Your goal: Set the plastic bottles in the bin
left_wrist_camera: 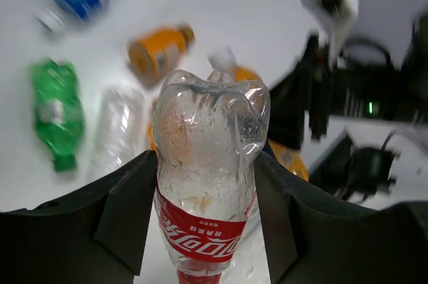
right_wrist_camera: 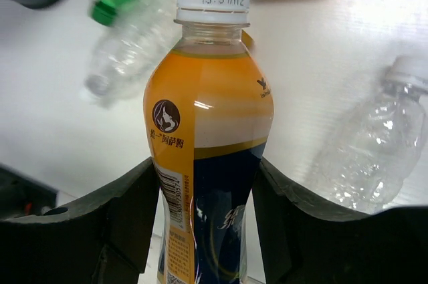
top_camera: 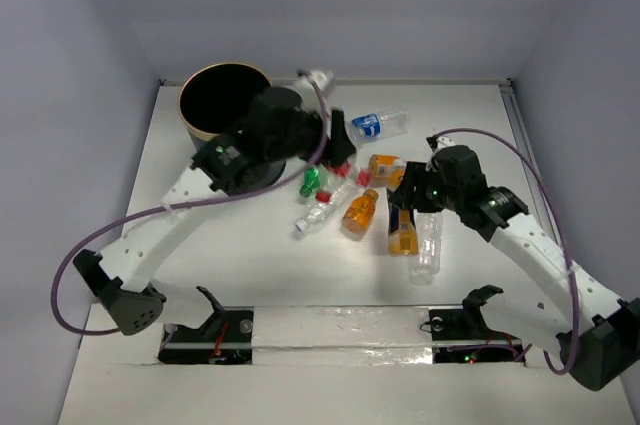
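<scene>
Standing at the far left of the white counter was the bin. It was dark and round, and much wider than any bottle.

The left claw was near the bin, closed snugly around a clear bottle with a red label. Its two sides pressed on the label part, and the bumpy bottom poked out in front. That bottle looked empty, so I think it was very light and thin. It could squash or pop out if squeezed hard, and the little drops on it might have made it slippery. The middle, by the label, seemed a good place to hold.

The right claw was well apart from the bin, closed around an orange bottle with a white cap. It held the bottle near the middle. This bottle looked empty too, so it was likely light and thin, and a gentle hold near the middle made sense.

More bottles lay on the counter between the arms: a blue-label bottle, a green bottle and another clear bottle.
</scene>
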Controlling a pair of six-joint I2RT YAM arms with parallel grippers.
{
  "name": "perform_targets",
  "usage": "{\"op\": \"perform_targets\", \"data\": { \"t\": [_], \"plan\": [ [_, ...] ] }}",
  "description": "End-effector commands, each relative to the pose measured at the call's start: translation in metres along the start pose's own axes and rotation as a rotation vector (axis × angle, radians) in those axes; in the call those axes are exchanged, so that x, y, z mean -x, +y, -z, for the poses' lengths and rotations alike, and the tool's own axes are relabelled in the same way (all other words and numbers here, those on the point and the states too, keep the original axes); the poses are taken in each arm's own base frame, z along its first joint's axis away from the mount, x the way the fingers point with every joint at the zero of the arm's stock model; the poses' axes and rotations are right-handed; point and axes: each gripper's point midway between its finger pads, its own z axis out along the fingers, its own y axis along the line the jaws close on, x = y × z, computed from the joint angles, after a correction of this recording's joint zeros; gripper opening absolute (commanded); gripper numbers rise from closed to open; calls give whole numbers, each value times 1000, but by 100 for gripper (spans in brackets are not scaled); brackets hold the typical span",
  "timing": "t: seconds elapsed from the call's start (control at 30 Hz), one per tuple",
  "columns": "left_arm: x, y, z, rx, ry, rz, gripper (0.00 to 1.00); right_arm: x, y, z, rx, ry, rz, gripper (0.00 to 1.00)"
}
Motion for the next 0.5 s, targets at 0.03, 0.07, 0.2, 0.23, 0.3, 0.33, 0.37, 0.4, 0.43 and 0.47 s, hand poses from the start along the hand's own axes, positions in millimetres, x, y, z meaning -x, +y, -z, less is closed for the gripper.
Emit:
{"op": "perform_targets", "data": {
  "t": [0.03,0.07,0.2,0.23,0.3,0.33,0.37,0.4,0.43,0.47],
  "plan": [
    [119,42,53,123,-320,68,35,47,38,44,118,-136,9,59],
    [147,45,71,145,-398,70,35,52,42,49,132,-151,10,59],
    [200,101,101,298,-556,110,35,73,69,73,243,-214,19,59],
    [208,126,113,360,-595,131,35,77,74,76,259,-228,19,58],
    [218,156,125,440,-661,163,35,90,85,87,303,-270,28,59],
    [220,168,129,466,-678,176,35,94,89,91,318,-283,32,58],
    [221,188,135,514,-706,187,35,100,95,96,338,-299,29,59],
    [221,198,138,542,-722,195,35,103,101,98,365,-301,32,58],
    [221,207,139,558,-735,204,35,110,108,102,393,-318,35,58],
    [218,217,136,576,-750,200,36,114,114,104,414,-324,26,58]
  ]
}}
